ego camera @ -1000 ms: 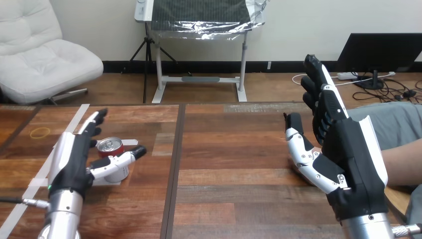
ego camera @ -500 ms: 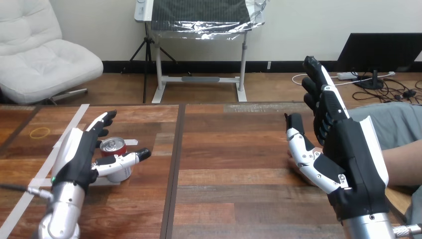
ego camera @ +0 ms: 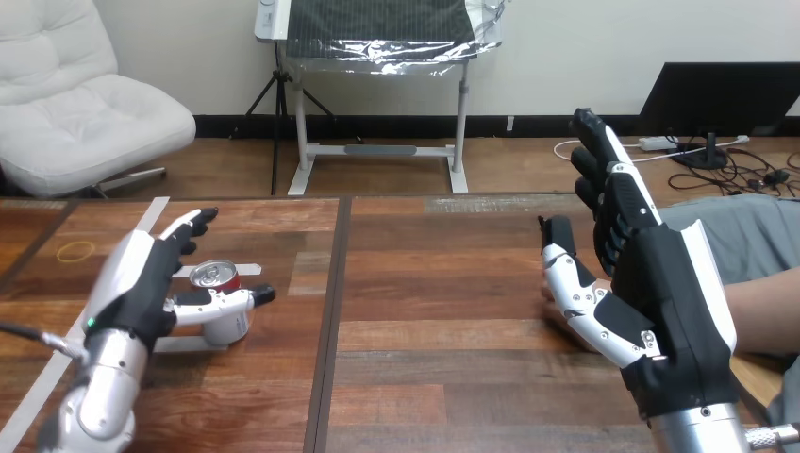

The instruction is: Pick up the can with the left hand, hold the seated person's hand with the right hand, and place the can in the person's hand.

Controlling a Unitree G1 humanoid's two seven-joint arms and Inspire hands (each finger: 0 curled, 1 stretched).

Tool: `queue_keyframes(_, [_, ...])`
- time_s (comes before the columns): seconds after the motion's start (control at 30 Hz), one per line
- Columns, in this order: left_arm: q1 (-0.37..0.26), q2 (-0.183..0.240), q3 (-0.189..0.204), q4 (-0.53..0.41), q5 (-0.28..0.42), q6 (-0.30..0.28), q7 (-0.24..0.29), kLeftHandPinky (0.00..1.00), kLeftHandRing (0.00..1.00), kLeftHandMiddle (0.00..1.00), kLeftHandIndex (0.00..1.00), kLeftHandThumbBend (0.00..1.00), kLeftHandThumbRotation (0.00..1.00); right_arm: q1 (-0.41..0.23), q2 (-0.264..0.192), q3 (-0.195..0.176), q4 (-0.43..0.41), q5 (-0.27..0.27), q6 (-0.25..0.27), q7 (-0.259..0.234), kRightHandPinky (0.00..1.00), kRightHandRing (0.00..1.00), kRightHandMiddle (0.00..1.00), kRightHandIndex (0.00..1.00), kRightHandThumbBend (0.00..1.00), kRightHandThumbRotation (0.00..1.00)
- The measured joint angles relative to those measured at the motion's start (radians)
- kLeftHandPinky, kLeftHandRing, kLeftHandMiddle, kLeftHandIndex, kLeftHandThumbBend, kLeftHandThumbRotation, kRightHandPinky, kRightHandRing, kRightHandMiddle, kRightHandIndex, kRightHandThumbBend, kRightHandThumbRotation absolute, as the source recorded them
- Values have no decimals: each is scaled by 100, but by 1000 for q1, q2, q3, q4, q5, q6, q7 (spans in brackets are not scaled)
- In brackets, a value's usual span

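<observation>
On the left part of the dark wooden plank bench stands the red-topped silver can, upright, on a strip of white tape stuck to the boards. The robot's left hand reaches in from the lower left and brackets the can. Its fingers are stretched out straight on the far left side, while the thumb lies straight across the near side, against the can's wall or just beside it. Nothing is curled around the can, and it sits on the bench, not lifted. A longer strip of white tape runs diagonally past the hand, and a thin yellow rubber ring lies near the bench's far left edge. Well apart, on the right side, the robot's right hand is raised on edge above the bench. Its fingers point up and away, straight and close together, its thumb stands apart toward the bench's middle, and it grips nothing. The person's forearm comes in from the right edge behind that hand. Only what seems to be a fingertip of the person's hand shows past the thumb's base, so whether the two hands touch cannot be told.
</observation>
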Motion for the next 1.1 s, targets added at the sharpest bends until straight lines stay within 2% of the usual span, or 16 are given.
queue_keyframes(0.23, [-19,42,-27,-2,51,32,-14,79,85,87,88,88,36,0,0,0,0,0,0,2,100,100,100,95,12,0])
queue_keyframes(0.6, [-37,99,-54,-8,117,45,-16,77,83,85,85,88,30,0,0,-2,0,1,0,3,100,100,100,94,13,0])
queue_keyframes(1.1, [-40,144,-61,-53,181,76,-16,73,80,82,82,89,24,0,-1,-3,0,21,0,9,100,100,100,94,14,0])
